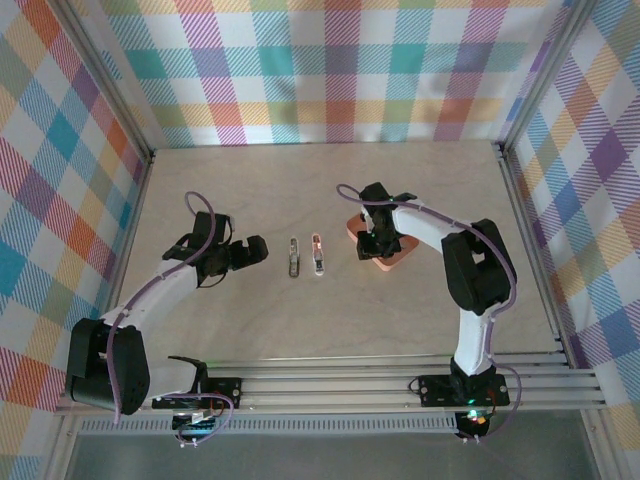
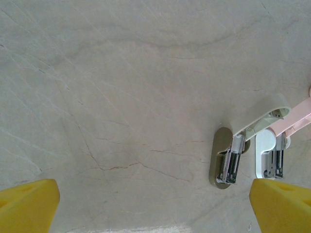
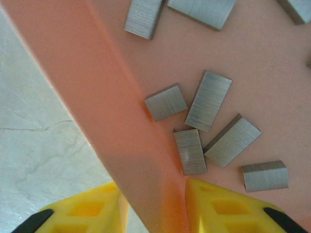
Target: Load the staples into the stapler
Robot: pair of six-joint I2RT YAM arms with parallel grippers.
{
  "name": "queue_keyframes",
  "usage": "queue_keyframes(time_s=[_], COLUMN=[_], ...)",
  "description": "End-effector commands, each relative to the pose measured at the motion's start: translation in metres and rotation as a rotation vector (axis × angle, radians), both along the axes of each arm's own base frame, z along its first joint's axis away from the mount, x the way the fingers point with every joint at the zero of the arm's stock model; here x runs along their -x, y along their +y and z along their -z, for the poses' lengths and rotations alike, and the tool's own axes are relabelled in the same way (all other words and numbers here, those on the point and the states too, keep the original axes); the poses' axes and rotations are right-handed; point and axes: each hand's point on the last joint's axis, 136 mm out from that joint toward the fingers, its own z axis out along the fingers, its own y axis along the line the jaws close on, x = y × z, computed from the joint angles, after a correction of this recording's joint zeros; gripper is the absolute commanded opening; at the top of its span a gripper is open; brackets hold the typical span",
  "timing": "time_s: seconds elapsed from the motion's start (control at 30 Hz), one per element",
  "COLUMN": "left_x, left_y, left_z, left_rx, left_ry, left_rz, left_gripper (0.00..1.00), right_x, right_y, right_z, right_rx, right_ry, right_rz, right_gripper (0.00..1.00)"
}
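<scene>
Right claw (image 3: 155, 206) at tray (image 3: 97, 97) wall.
Right claw closing on the wall, staples (image 3: 209, 102) inside tray; left claw (image 2: 155, 208) spread apart, stapler (image 1: 317, 255) left of tray.

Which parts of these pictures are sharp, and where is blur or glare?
Right wrist: the staples are sharp, the near tray wall is blurred. Left wrist: the stapler shows bright glints on its metal. Top external: even light, soft shadows.

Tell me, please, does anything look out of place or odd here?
The staples lie scattered at odd angles in the orange tray, and the right gripper is closing on its wall, one finger inside.
</scene>
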Motion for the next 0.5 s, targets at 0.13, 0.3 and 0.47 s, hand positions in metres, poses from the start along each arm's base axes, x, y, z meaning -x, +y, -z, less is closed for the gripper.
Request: queue_keyframes(time_s=[0.13,0.3,0.47], left_x=[-0.005,-0.005,-0.005], left_y=[-0.004,-0.005,-0.005], left_z=[-0.010,-0.010,-0.010], left_rx=[0.003,0.004,0.004], left_ry=[-0.023,-0.023,-0.023], left_rz=[0.025,0.027,0.026], left_gripper=[1.00,1.00,1.00], right_x=[0.010,0.014,0.021], right_y=[-0.004,-0.003,0.000], right_z=[0.003,0.002,0.002], right_rx=[-0.002,-0.025,-0.041], right_ry=[0.048,0.053,0.058], right_rz=[0.076,0.128,0.155], right_gripper=[0.27,0.22,0.17])
